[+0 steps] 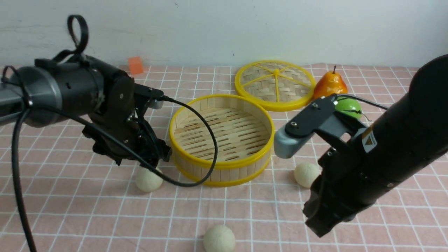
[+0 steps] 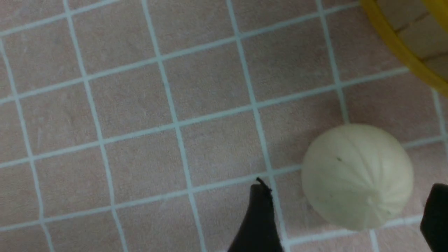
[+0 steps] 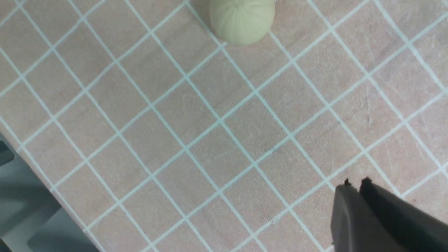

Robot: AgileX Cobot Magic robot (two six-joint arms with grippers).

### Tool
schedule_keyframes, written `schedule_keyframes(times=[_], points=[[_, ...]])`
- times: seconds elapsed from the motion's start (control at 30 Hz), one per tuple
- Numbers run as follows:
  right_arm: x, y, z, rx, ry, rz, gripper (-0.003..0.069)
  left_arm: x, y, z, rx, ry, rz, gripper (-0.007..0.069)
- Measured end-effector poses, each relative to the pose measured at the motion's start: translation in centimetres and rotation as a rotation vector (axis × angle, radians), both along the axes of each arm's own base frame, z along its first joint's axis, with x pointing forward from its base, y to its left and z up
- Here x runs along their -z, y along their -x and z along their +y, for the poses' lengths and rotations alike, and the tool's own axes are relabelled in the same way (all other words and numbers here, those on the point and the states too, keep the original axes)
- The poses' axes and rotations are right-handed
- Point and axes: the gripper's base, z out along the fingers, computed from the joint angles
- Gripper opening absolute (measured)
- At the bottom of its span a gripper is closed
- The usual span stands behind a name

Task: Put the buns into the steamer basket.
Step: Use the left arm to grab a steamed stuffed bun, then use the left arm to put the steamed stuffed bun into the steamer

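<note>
The steamer basket [image 1: 182, 122] stands empty at mid-table. Three cream buns lie on the checked cloth: one left of the basket [image 1: 148, 180], one right of it [image 1: 307, 174], one near the front edge [image 1: 219, 238]. My left gripper [image 1: 154, 161] hangs just over the left bun. In the left wrist view that bun [image 2: 357, 176] sits between the open fingers [image 2: 259, 217] with gaps on both sides, beside the basket's yellow rim [image 2: 402, 49]. My right gripper [image 1: 320, 226] is low at the front right, empty. Its fingers [image 3: 355, 183] are shut together, with a bun [image 3: 241, 19] well ahead.
The woven lid [image 1: 275, 84] lies flat behind the basket, with an orange pear [image 1: 329, 85] and a green ball [image 1: 348, 107] to its right. A small orange block [image 1: 135, 65] sits by the wall. The left arm's cable [image 1: 210, 140] loops across the basket's front. A grey surface [image 3: 21, 210] borders the cloth.
</note>
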Motion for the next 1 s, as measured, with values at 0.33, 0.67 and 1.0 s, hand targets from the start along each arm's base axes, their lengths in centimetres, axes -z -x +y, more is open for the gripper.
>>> schedule_keyframes(times=[0.33,0.67,1.0], points=[[0.3,-0.5,-0.7,-0.006,0.095,-0.058,0.0213,3.9,-0.9,-0.5,-0.102,0.075,0.089,0.0568],[0.1,-0.9,-0.5,0.009,0.067,-0.095,0.0249,4.1,-0.8,-1.1,-0.106,0.136,0.112,0.0353],[0.1,-0.9,-0.5,0.01,0.067,-0.096,0.0249,-3.2,-1.9,-1.2,-0.087,0.139,0.013,-0.0004]])
